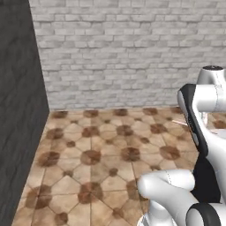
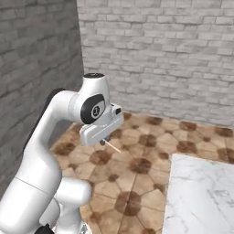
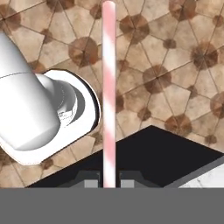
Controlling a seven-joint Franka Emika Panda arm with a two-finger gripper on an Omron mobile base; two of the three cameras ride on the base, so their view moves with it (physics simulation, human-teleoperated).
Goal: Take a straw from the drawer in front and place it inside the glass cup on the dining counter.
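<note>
With the straw (image 3: 108, 87) clamped in the hand (image 3: 109, 180) and sticking straight out from its fingertips, it's mid-carry over floor; next it needs to find the glass cup.

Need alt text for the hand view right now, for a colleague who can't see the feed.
A pink-and-white striped straw stands clamped between the hand's two dark fingertips, running to the top edge. Behind it lie brown patterned floor tiles, a black base edge and a corner of white marble counter.

The straw (image 3: 108, 87) ends just inside the hand view's top edge, and the desk (image 2: 201, 196) is cut by the frame's right and bottom edges.
</note>
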